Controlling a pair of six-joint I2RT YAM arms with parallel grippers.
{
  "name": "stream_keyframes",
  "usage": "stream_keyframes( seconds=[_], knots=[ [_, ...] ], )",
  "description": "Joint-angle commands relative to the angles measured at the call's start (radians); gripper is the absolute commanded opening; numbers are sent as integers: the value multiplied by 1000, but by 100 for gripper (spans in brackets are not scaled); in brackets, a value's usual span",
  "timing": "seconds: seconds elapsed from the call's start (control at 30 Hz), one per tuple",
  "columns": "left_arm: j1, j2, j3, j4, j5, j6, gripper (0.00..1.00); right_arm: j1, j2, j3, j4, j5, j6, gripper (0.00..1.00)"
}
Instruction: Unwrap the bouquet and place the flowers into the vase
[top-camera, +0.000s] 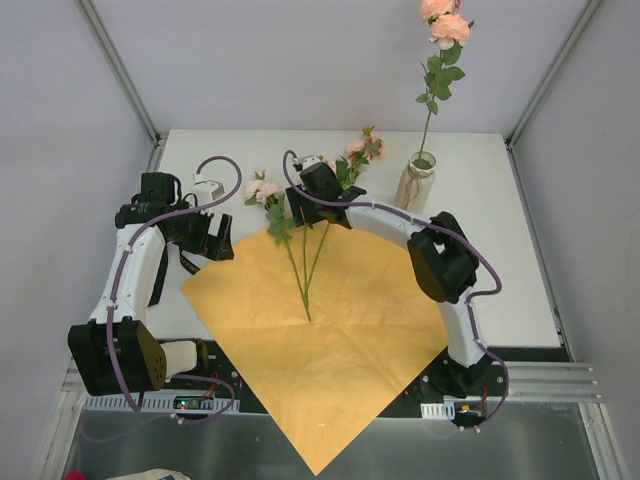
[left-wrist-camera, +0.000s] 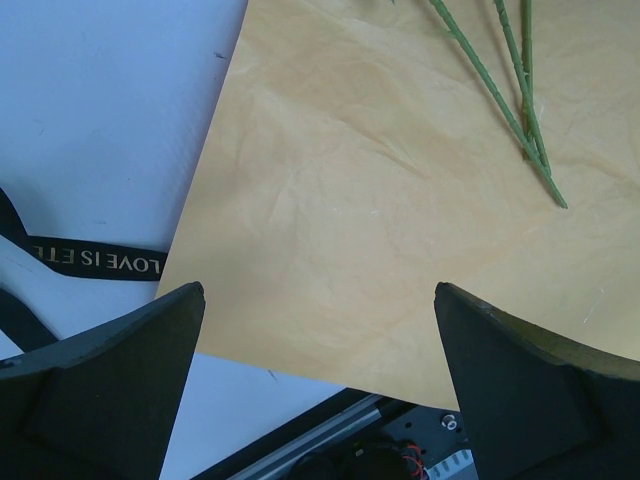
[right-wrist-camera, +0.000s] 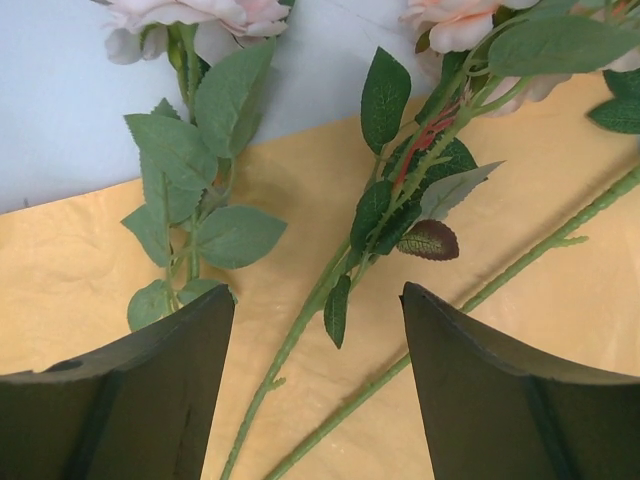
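- left gripper (left-wrist-camera: 320, 300): matte black fingers spread as wide as they go, nothing in them, hanging over the left edge of the paper
- ribbon (left-wrist-camera: 100, 262): flat black band with white lettering, lying loose on the smooth white tabletop (top-camera: 500, 250), just left of the paper
- orange paper (top-camera: 330, 340): opened out flat, a bit crinkly, kite-shaped, with its near corner poking past the tabletop's near edge
- flowers (top-camera: 300, 265): a few thin green stems lying on the paper and meeting mid-sheet, soft peach-pink heads toward the far edge
- right gripper (right-wrist-camera: 318, 295): fingers parted with nothing pinched, hovering over the leafy part of those stems
- vase (top-camera: 415, 182): pale, bottle-shaped, narrow neck, upright near the far edge on the right, one tall rose (top-camera: 445, 22) standing in it
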Motion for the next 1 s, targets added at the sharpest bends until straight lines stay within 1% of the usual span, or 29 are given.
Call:
stream_keyframes(
  seconds=[0.0,0.23,0.33,0.37,0.5,0.6,0.63,0.7,0.73,0.83,0.97],
  knots=[
    [10,-21,-6,-17,-13,21,99,-3,61,84,-66,18,37,70],
    [10,-19,-11,-13,-10,24,99,-3,121,100,-77,43,60,65],
    [11,-19,-12,-13,-12,26,99,-3,137,111,-76,46,75,58],
    [10,-19,-14,-12,-10,26,99,-3,142,111,-66,49,80,53],
    [11,-24,-23,-7,-12,27,99,-3,154,122,-54,49,97,45],
    [10,-24,-31,-6,-13,29,99,-1,162,127,-46,50,111,38],
    [10,-25,-32,-7,-15,27,99,-3,164,127,-42,52,120,33],
    [10,-25,-31,-7,-16,29,99,-1,164,124,-37,56,127,27],
    [11,-25,-29,-6,-16,27,99,-3,162,117,-30,62,129,22],
    [11,-33,-27,-7,-16,29,99,-4,150,114,-20,75,138,14],
    [10,-33,-27,-7,-22,29,99,-9,118,125,-10,104,134,10]
  ],
)
